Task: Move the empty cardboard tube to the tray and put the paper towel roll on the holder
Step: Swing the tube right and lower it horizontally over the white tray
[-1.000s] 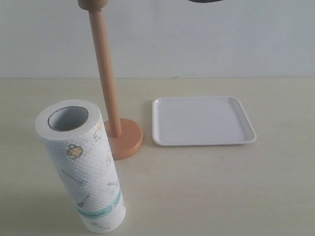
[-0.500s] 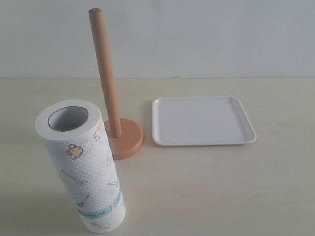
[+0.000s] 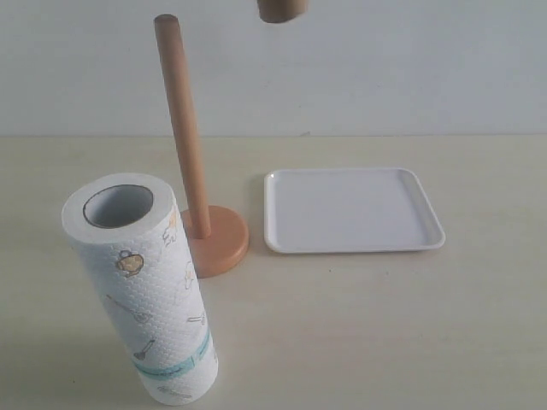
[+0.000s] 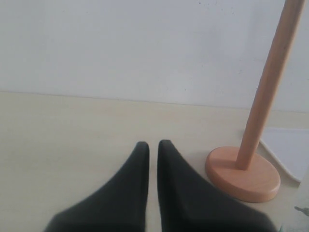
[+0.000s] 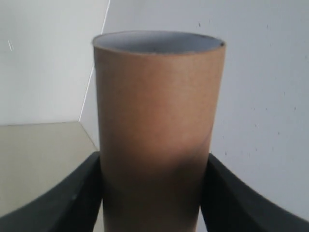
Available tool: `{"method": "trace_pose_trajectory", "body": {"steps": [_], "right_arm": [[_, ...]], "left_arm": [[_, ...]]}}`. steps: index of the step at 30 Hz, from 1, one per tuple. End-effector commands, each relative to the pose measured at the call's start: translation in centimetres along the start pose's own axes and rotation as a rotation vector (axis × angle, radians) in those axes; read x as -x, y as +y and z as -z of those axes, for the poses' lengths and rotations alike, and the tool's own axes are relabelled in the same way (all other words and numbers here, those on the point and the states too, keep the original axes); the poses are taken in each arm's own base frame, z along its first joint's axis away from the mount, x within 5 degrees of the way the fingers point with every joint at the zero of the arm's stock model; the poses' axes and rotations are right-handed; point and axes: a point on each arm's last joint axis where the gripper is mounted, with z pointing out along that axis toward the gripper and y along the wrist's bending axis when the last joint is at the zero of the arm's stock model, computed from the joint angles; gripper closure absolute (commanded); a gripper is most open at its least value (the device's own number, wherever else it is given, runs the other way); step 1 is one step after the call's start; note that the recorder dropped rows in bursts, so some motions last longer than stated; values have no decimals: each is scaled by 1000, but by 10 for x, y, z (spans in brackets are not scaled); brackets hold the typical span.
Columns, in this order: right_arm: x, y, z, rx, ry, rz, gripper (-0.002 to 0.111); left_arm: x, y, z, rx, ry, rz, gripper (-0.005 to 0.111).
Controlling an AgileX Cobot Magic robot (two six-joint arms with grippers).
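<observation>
The tube (image 5: 159, 130) is clamped tight in the right claw (image 5: 154, 166), high in the air. The tray (image 3: 350, 243) lies well below it, with nothing on it. The roll (image 3: 141, 290) is not on the holder (image 3: 184, 128) yet. The left claw (image 4: 153, 146) is pressed together, empty, near the holder.

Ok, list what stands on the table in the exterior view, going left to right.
paper towel roll → holder → tray. The empty cardboard tube hangs above the table, so it is left out.
</observation>
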Motion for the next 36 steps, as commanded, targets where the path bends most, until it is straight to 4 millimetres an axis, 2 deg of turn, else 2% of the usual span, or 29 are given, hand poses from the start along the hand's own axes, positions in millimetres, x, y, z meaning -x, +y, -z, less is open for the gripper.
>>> {"method": "trace_pose_trajectory", "body": {"steps": [1, 8, 13, 17, 22, 27, 36], "right_arm": [[-11, -18, 18, 16, 82, -52, 109], [-38, -40, 37, -25, 309, -23, 109], [-54, -46, 45, -80, 504, 44, 109], [-61, -48, 48, -87, 593, 74, 109], [-83, -52, 39, -59, 682, 84, 109], [-130, -58, 24, -35, 814, 114, 109], [-196, -65, -5, 33, 889, 256, 109]], "left_arm": [[0, 0, 0, 3, -7, 6, 101], [0, 0, 0, 3, -7, 6, 101], [0, 0, 0, 3, -7, 6, 101], [0, 0, 0, 3, -7, 6, 101], [0, 0, 0, 3, -7, 6, 101], [0, 0, 0, 3, -7, 6, 101], [0, 0, 0, 3, -7, 6, 101]]}}
